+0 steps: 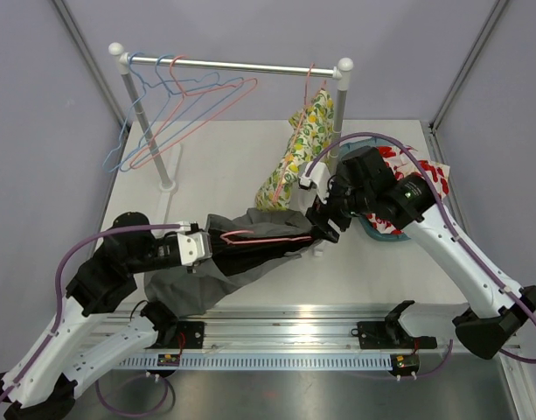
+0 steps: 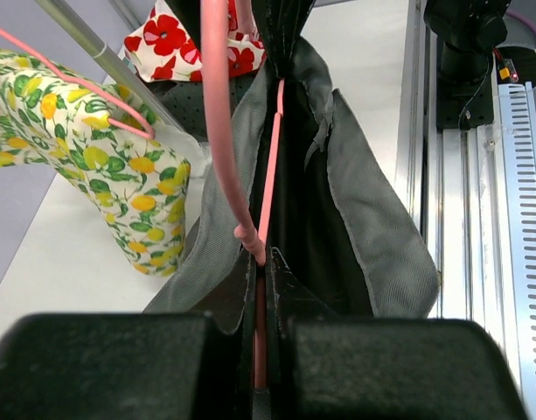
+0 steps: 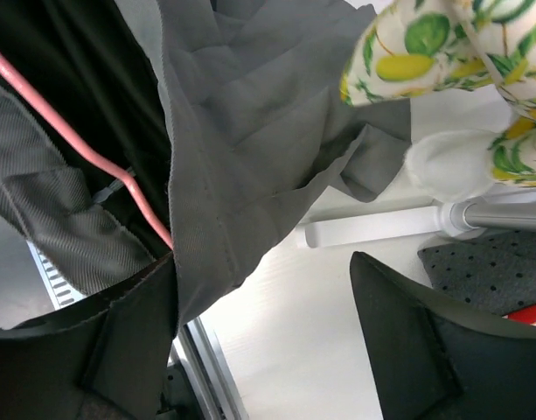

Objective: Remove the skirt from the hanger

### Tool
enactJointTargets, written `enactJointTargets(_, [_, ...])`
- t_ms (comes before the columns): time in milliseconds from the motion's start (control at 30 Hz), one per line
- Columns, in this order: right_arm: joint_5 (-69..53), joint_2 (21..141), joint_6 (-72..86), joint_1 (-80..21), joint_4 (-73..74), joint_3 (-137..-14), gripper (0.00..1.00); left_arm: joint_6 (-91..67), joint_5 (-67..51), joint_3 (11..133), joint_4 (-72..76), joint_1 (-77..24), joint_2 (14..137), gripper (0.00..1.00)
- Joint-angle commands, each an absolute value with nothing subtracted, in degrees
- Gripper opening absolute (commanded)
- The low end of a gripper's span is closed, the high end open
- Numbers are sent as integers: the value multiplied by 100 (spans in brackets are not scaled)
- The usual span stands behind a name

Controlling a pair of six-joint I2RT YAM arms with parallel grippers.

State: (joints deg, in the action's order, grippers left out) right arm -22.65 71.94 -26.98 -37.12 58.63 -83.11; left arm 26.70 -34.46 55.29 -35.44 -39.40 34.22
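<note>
A grey skirt (image 1: 250,255) lies stretched over the table between my two grippers, still threaded on a pink wire hanger (image 1: 261,235). My left gripper (image 1: 203,245) is shut on the hanger's pink wire (image 2: 220,131) at the skirt's left end; in the left wrist view the wire runs straight between the closed jaws (image 2: 261,282), with grey cloth (image 2: 372,236) on both sides. My right gripper (image 1: 325,226) is at the skirt's right end with jaws wide apart (image 3: 261,266). The grey skirt (image 3: 241,131) drapes against its left finger, and the pink wire (image 3: 84,144) passes behind the cloth.
A clothes rack with a metal rod (image 1: 237,66) stands at the back and holds several empty wire hangers (image 1: 176,109) and a lemon-print garment (image 1: 304,144). A red-flowered cloth (image 1: 421,175) lies at the right. A metal rail (image 1: 285,337) runs along the near edge.
</note>
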Motion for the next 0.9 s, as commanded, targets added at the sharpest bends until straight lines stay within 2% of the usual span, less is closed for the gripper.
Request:
enactJointTargets(0, [-2478, 6944, -2856, -3762, 5897, -8200, 67, 2593, -3683, 5572, -2681, -3929, 3340, 0])
enactJointTargets(100, [-2479, 6812, -2918, -3753, 5906, -8104, 31, 2540, -3700, 5564, -2593, -3929, 3331, 0])
enactJointTargets(133, [-2479, 6794, -2944, -3744, 5898, -8051, 23, 2531, -3718, 5563, -2558, -3929, 3340, 0])
enactJointTargets(200, [-2418, 6724, -2927, -3665, 5819, -7998, 0, 2549, -3761, 5572, -2540, -3929, 3340, 0])
enactJointTargets(367, [-1671, 6645, -2488, -2815, 5345, -7884, 0, 2724, -3701, 5695, -2759, -3929, 3340, 0])
enactJointTargets(533, [-1968, 6267, -2426, -2426, 4896, -7349, 0, 2690, -3428, 5581, -2541, -3937, 3322, 0])
enactJointTargets(633, [-2399, 6188, -2653, -2329, 5053, -7426, 0, 2584, -3313, 5441, -2242, -3929, 3506, 0])
enactJointTargets(767, [-3294, 5960, -3584, -2338, 5729, -7690, 32, 2444, -3761, 5370, -1662, -3937, 4058, 0])
enactJointTargets(800, [-3331, 5889, -3751, -2329, 5748, -7717, 51, 2409, -3857, 5379, -1400, -3937, 4191, 0])
enactJointTargets(867, [-3052, 5766, -3762, -2338, 5757, -7769, 69, 2295, -4183, 5467, -1057, -3929, 4420, 0])
